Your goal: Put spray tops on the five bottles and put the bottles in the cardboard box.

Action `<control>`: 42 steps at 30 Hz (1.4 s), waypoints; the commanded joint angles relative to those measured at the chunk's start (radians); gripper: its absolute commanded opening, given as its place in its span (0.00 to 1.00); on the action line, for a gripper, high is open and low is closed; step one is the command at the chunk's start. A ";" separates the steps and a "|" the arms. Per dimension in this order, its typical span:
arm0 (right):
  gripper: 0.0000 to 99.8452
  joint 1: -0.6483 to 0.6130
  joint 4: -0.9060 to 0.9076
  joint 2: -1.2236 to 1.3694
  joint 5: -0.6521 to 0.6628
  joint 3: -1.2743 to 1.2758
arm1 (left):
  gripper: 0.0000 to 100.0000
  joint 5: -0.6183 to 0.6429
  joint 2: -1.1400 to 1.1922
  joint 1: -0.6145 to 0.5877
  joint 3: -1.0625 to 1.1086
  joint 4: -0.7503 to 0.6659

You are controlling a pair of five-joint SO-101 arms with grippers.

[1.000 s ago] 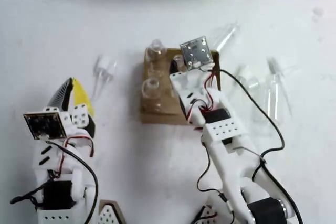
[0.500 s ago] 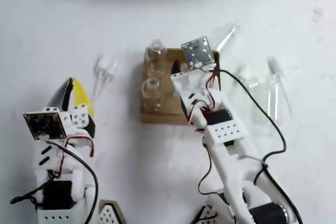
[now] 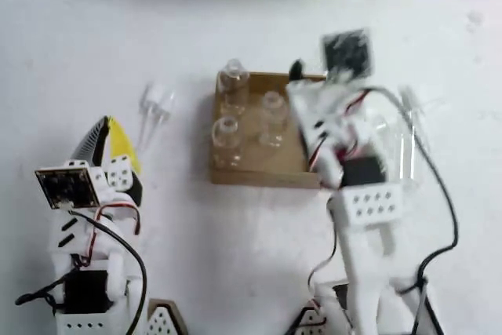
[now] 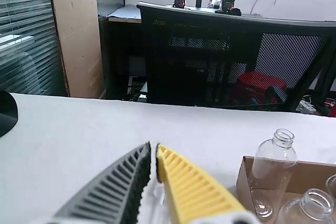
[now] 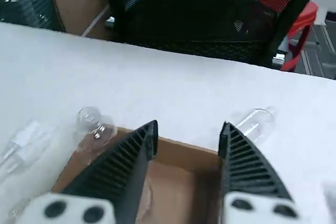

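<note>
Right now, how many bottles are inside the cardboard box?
3: far-left bottle at the back corner, near-left bottle in front of it, middle bottle to their right. The cardboard box has its right edge covered, so another could be hidden.

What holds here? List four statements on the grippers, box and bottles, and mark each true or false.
1. The right gripper is open and empty. True.
2. The left gripper is wide open. False: it is shut.
3. Several bottles stand upright in the cardboard box. True.
4. The boxed bottles wear spray tops. False: the necks seen in the left wrist view are bare.
</note>
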 commanded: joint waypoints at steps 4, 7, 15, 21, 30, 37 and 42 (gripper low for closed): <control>0.17 0.159 0.421 0.437 -0.164 -0.677 | 0.02 0.015 -0.007 -0.010 -0.002 -0.032; 0.17 0.177 0.564 0.677 -0.222 -0.936 | 0.02 0.015 -0.007 -0.010 -0.002 -0.032; 0.19 0.196 0.802 1.300 -0.344 -1.629 | 0.02 0.015 -0.007 -0.007 -0.002 -0.031; 0.28 0.196 0.865 1.687 -0.344 -2.082 | 0.02 0.015 -0.007 -0.007 0.000 -0.031; 0.28 0.165 0.773 1.960 -0.336 -2.332 | 0.02 0.015 -0.007 -0.007 0.000 -0.029; 0.28 0.168 0.737 1.960 -0.344 -2.245 | 0.02 0.015 -0.007 -0.007 0.000 -0.031; 0.28 0.177 0.737 1.954 -0.390 -2.179 | 0.02 0.015 -0.007 -0.010 0.000 -0.031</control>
